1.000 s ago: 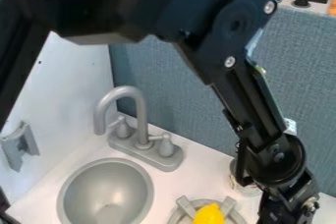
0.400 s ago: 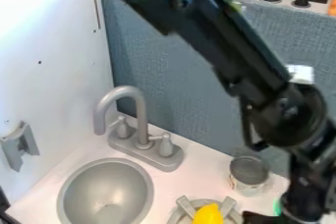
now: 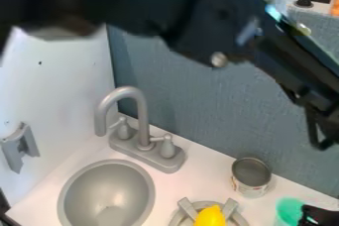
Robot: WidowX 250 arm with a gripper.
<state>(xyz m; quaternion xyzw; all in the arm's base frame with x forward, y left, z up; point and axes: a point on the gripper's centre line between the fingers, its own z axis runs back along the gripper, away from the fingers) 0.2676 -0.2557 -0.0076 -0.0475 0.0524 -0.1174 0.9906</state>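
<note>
Black gripper (image 3: 319,216) by the green cup (image 3: 288,210) — opening and grip impossible to tell; tin can (image 3: 252,189) nearby

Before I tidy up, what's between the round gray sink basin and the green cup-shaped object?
In the camera view, a gray ring with two bars and a rounded yellow object lie between the basin and green object.

can (image 3: 250,189): sits near the counter's (image 3: 173,185) back edge, got a pale band round its side with some small reddish marks on it, could be print but honestly way too blurry for me to make out
readable text, brands, numbers or signs: none I can read, on the can or anywhere else, sorry folks
</note>
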